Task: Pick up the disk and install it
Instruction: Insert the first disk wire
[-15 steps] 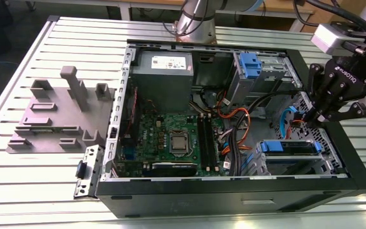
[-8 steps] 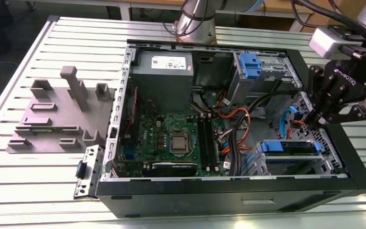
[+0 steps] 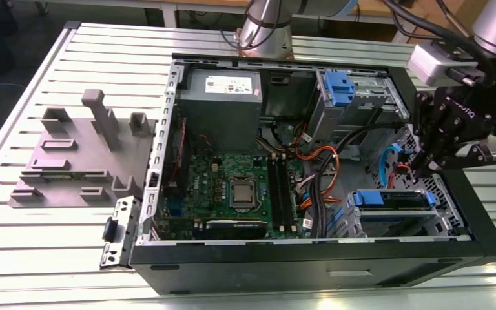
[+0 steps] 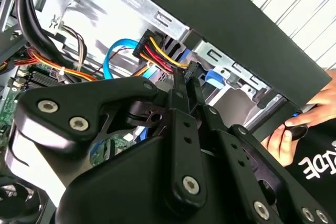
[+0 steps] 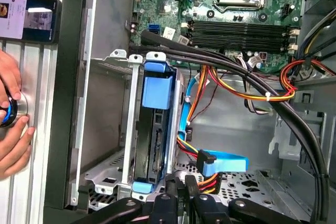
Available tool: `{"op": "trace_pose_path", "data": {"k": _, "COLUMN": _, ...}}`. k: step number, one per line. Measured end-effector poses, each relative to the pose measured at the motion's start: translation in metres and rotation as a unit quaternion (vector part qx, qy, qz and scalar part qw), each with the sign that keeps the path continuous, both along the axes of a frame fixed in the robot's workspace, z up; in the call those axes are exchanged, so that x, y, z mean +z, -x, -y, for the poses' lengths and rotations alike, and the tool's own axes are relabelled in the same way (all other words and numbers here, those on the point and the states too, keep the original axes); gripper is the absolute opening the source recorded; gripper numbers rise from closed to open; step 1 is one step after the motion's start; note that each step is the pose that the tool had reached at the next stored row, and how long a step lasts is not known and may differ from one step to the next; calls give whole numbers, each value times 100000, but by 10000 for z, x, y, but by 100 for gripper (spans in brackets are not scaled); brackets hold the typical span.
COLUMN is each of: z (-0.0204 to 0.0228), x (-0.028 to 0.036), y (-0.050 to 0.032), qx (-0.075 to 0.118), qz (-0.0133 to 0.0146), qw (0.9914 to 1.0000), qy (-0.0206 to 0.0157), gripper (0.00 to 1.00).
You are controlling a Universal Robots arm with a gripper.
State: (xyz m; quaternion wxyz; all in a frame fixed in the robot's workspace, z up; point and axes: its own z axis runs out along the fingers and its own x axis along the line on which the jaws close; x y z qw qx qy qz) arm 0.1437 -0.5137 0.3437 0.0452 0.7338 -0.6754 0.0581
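Slatted table (image 3: 24, 258); disk (image 3: 392, 199) edge-up

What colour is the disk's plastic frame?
Blue; the frame shows best in the first wrist view.

Disk (image 3: 392, 199) sits slotted in metal drive cage (image 5: 128, 124), inside open computer case (image 3: 317, 265), at the case's near corner on the exterior view's right, close along the black wall. Stands on edge in first wrist view (image 5: 155, 129): dark narrow side showing, blue plastic carrier framing it, wide blue tab at one end, smaller blue tab at the other. Label face can't be made out.
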Motion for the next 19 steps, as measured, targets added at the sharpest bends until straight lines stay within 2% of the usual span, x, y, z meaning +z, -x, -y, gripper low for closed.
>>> {"op": "trace_pose_path", "data": {"k": 3, "z": 14, "x": -4, "y": 49, "qx": 10, "qz": 747, "qw": 99997, "qy": 2, "gripper": 18}}
{"op": "trace_pose_path", "data": {"k": 5, "z": 37, "x": -10, "y": 72, "qx": 15, "qz": 1104, "qw": 99994, "qy": 11, "gripper": 18}}
{"op": "trace_pose_path", "data": {"k": 15, "z": 165, "x": -73, "y": 174, "qx": 32, "qz": 2314, "qw": 99973, "qy": -341, "gripper": 18}}
{"op": "trace_pose_path", "data": {"k": 19, "z": 204, "x": -76, "y": 219, "qx": 49, "qz": 3055, "qw": 99953, "qy": -352, "gripper": 18}}
